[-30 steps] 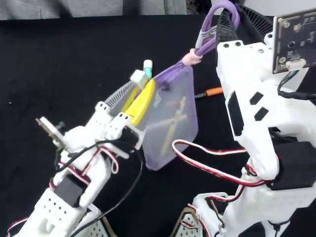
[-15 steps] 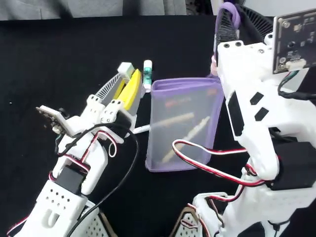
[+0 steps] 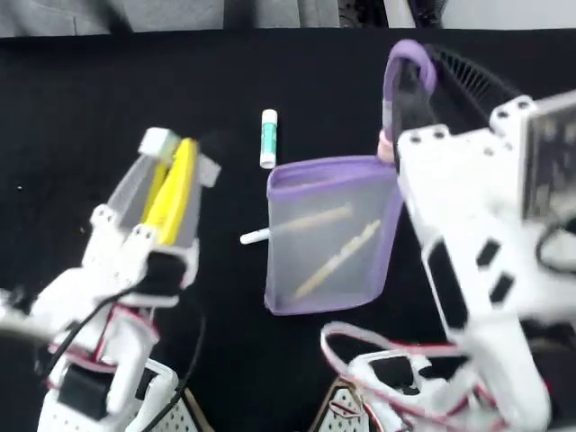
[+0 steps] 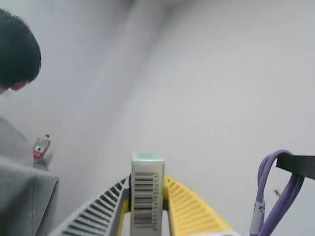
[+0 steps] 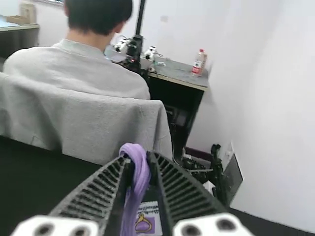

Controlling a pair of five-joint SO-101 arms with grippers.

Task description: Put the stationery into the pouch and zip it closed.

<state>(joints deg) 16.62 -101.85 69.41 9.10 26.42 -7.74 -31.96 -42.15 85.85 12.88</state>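
Observation:
A translucent purple pouch [image 3: 328, 236] sits mid-table with two pale pencil-like sticks [image 3: 335, 261] inside. Its purple strap [image 3: 402, 67] rises to my right gripper [image 3: 405, 76], which is shut on it; the right wrist view shows the strap [image 5: 134, 182] between the right gripper's [image 5: 137, 160] ribbed fingers. My left gripper [image 3: 166, 148] stands left of the pouch, raised and apart from it, shut on a small white eraser block [image 3: 157, 141]. In the left wrist view that eraser block [image 4: 146, 196] carries a barcode. A white pen [image 3: 255, 237] pokes out at the pouch's left side.
A white and green glue stick [image 3: 268, 138] lies on the black table [image 3: 108, 99] just beyond the pouch's left corner. The right arm's white body [image 3: 477, 270] looms over the table's right side. A person sits behind the table [image 5: 74, 98], away from the things.
The pouch swung from a tilted hang to square, mouth toward the far side. My left gripper drew back to the left with the eraser block. The right arm shifted slightly.

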